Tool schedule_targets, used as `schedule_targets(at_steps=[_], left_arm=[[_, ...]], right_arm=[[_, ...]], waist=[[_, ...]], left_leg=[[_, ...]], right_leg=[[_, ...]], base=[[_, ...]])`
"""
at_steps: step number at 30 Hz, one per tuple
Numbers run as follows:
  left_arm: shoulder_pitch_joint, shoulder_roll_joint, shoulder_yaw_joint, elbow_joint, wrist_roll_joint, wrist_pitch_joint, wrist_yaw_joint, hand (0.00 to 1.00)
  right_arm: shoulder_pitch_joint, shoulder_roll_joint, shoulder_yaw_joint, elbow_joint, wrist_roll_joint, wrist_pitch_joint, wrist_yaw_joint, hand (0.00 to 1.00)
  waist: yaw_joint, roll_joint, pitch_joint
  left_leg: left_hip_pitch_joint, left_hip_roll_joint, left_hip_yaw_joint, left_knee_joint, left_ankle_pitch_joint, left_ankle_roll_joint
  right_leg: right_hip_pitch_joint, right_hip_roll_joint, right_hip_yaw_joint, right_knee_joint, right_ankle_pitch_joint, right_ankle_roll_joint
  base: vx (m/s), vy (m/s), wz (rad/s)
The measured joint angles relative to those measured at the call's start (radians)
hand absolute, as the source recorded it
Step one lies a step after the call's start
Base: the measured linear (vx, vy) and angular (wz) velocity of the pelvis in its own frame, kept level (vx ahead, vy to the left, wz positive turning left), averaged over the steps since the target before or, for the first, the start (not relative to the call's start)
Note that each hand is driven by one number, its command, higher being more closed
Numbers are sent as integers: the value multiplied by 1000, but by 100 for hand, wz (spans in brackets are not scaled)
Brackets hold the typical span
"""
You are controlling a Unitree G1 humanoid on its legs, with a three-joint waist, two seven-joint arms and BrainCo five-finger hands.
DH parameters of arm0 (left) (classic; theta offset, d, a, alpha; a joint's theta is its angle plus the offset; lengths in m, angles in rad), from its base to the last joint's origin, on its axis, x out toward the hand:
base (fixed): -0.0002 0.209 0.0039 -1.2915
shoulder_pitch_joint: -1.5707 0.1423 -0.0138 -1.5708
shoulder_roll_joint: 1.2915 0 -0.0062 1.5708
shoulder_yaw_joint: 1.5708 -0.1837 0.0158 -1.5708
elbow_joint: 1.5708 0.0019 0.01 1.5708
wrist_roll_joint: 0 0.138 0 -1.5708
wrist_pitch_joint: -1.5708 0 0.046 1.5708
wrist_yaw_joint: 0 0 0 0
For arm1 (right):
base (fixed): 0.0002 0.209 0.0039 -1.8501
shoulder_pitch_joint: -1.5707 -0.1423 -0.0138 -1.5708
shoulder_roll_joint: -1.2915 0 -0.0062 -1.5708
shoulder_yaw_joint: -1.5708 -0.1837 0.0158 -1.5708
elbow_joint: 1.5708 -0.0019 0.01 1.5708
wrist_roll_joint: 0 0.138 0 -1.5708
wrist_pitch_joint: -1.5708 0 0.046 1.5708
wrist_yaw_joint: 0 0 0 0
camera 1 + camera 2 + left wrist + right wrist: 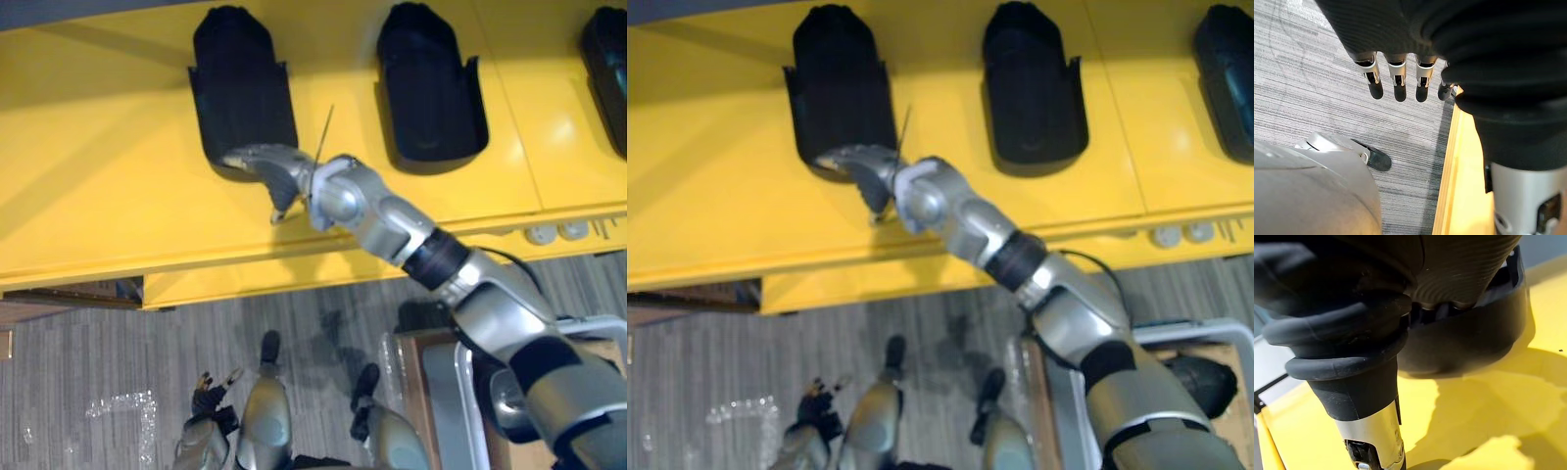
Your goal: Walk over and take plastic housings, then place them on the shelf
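Closest in, at the near right, a grey bin holds one dark rounded part. Low at the near left the left hand hangs above the striped grey floor, its fingers straight, side by side, holding nothing.

Farther off, the yellow shelf carries three black plastic housings in a left-to-right row, well apart: the left housing, the middle housing and the right housing, which is cut by the view's edge. Each lies with its long axis running near to far, narrower end far, wider rounded closed end near.

The right hand reaches across to the near end of the left housing and touches its rim. It is open and does not grip the rim.
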Motion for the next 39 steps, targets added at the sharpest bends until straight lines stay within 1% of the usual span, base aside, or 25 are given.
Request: schedule_targets(at_steps=[5, 13, 18, 23, 25, 34, 39], left_arm=[[2, -1, -1, 1, 0, 0, 0, 0], [3, -2, -1, 0, 0, -1, -10, 0], [3, -4, -1, 0, 0, -3, -17, 0], [3, -4, -1, 0, 1, -3, -15, 0], [3, -4, -2, 0, 1, -3, -15, 0], [3, -3, -4, 0, 0, -3, -14, 0], [2, -4, -12, 0, 0, -3, -12, 0]], right_arm=[[2, 7, -2, 21, 5, -16, -46, 0], [10, 16, -12, 24, 22, -17, -58, 0], [12, 22, -12, 24, 30, -16, -53, 0], [18, 33, -15, 24, 41, -16, -13, 0], [23, 37, -15, 23, 50, -16, -8, 0], [31, 45, -15, 20, 51, -15, -6, 0], [37, 54, -11, 19, 37, -15, -3, 0]], waist=[[-1, 12, 7], [-1, 12, 7], [-1, 12, 7], [-3, 12, 6], [-3, 13, 6], [-6, 14, 6], [-11, 19, 2]], left_leg=[[0, -1, -1, 5, 0, 1], [-2, -2, -4, 6, 0, 1], [-2, -2, -5, 7, 0, 1], [-1, -2, -5, 12, -1, 2], [0, -2, -5, 13, -2, 2], [1, -3, -4, 14, -2, 2], [1, -2, -4, 14, -2, 2]], right_leg=[[1, -1, 0, 3, 0, 0], [2, -2, -2, 3, 0, 0], [3, -2, -3, 3, 0, 0], [7, -2, -3, 3, 0, 0], [8, -2, -3, 4, 0, 0], [9, -2, -2, 3, 0, 0], [12, -2, -2, 3, 0, 0]], base=[[0, 0, 0], [0, 0, 0], [0, 0, 0], [0, 0, 0], [0, 0, 0], [0, 0, 0], [0, 0, 0]])
